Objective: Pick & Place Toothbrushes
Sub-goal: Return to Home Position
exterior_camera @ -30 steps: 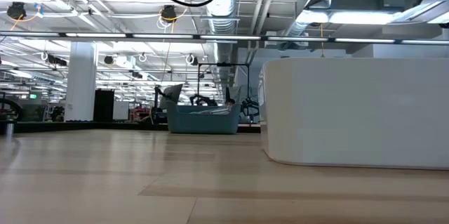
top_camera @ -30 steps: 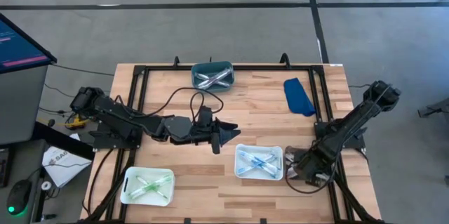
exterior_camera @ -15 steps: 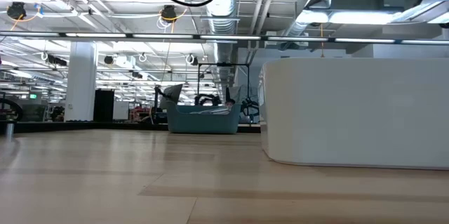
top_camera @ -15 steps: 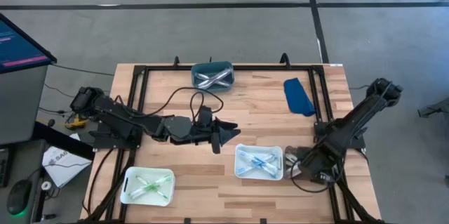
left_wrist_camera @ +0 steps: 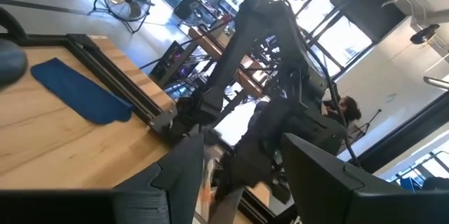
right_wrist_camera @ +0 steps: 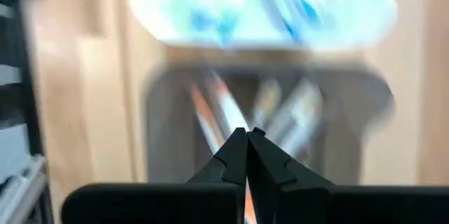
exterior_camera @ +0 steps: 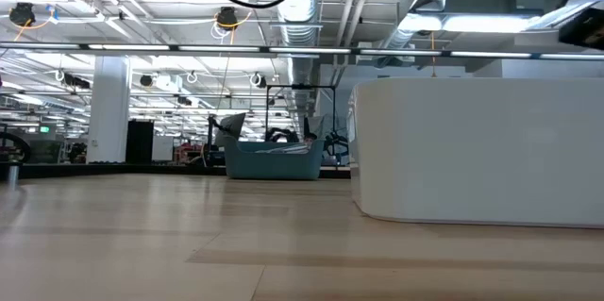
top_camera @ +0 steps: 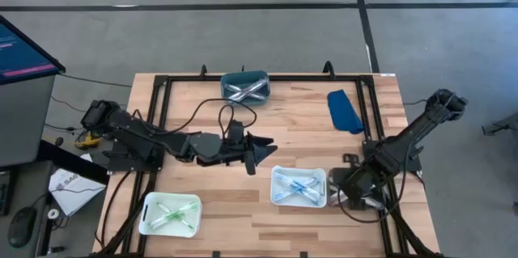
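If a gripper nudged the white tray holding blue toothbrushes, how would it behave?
Probably slides easily: the white tray looks thin plastic on smooth wood table. Its blue toothbrushes lie loose and crossed, so they would likely shift.

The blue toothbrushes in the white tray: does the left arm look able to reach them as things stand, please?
Probably yes. The left hand hangs open just beside the white tray, whose blue toothbrushes lie uncovered. The right hand is over the neighbouring dark bin, not the tray.

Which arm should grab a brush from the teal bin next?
Left. The left gripper, open, hangs over the middle of the table, close to the teal bin; the right gripper is shut, farther off at the right edge.
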